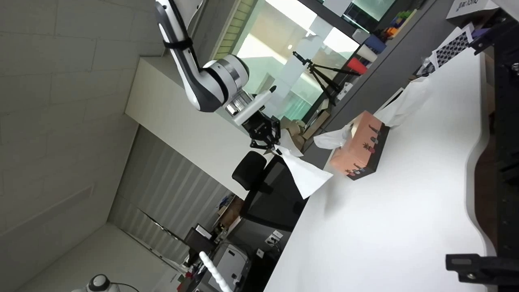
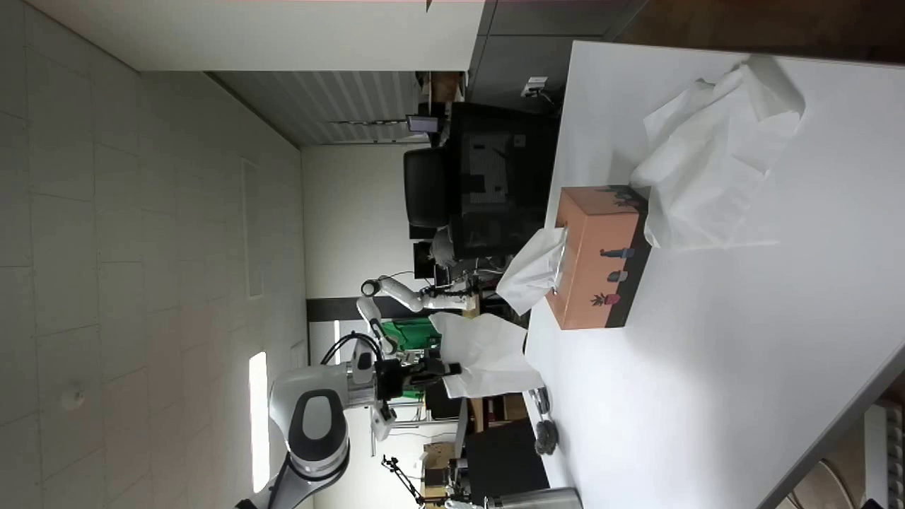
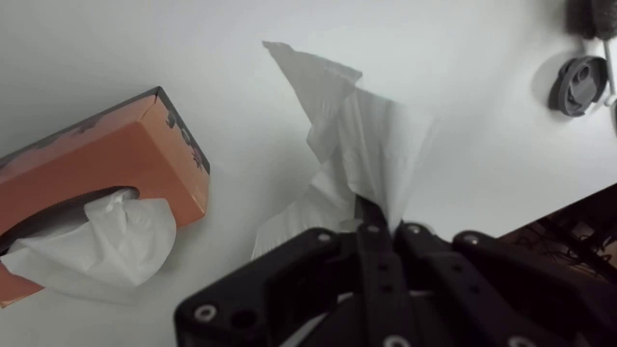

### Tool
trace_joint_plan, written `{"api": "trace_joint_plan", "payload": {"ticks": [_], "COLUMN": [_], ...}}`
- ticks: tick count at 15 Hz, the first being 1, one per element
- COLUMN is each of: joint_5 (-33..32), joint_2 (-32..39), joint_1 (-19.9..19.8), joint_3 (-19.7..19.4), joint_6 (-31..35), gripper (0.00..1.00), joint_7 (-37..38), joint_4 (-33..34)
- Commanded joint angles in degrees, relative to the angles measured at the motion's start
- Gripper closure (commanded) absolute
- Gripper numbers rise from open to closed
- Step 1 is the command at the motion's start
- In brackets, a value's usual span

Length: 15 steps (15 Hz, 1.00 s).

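Gripping a tissue [image 3: 381, 135], already clear of the box [image 3: 120, 161] at 9 o'clock in the wrist view, the hand [image 3: 378, 217] seemingly has only release left.

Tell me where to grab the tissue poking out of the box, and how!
Pinch the tissue near its loose top, probably coming from above: it stands up out of the box, leaning a bit, and its lower end is hidden inside. The tool holds a sheet, so best let that go first.
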<state>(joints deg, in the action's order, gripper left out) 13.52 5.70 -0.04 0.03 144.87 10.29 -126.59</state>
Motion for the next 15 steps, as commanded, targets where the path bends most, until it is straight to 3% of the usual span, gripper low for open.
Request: {"api": "trace_joint_plan", "payload": {"ticks": [1, 4, 6, 11, 12, 15], "joint_5": [-6.6, -15.9, -21.0, -21.4, -20.3, -18.4], "joint_2": [3.6, 10.7, 15.4, 24.6, 25.6, 26.6], "joint_1": [1.7, 4.2, 7.8, 17.8, 19.2, 21.1], "joint_3": [0.2, -2.4, -6.6, -16.2, -17.2, -17.9], "joint_6": [11.2, 21.8, 25.9, 29.9, 29.5, 27.8], "gripper": [1.0, 1.0, 1.0, 1.0, 0.83, 0.6], "joint_7": [1.2, 4.8, 7.4, 8.1, 8.3, 7.8], "joint_4": [-6.4, -8.9, -8.7, -6.8, -6.4, -5.6]}}
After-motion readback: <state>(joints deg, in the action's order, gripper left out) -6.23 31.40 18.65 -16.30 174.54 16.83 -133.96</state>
